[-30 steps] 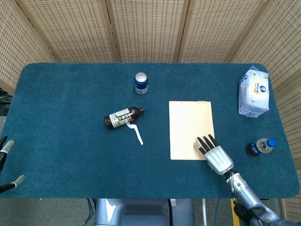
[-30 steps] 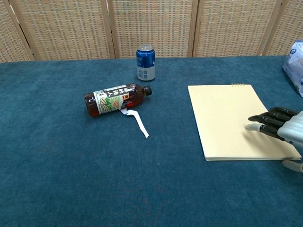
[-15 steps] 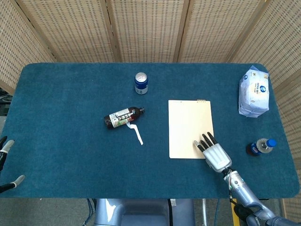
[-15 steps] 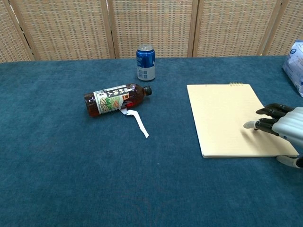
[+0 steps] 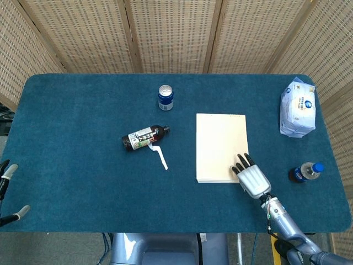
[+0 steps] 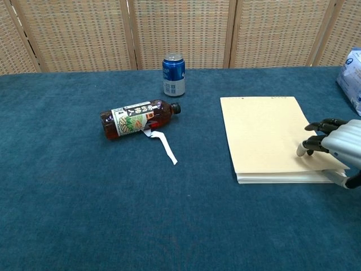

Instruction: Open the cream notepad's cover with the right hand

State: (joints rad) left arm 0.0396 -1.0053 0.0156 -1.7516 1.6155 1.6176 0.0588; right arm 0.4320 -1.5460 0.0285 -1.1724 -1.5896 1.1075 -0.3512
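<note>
Your right robot hand (image 6: 333, 148), fingers pinching the cream notepad's (image 6: 268, 135) near corner, has just lifted its cover slightly off the pages.

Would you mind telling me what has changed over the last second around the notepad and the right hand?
The right hand has moved slightly forward at the notepad's near right corner, fingers curling. The notepad slid slightly away and leftward, and its near edge now shows lifted layers. The bottle, can, white strip and tissue pack stayed put.
</note>
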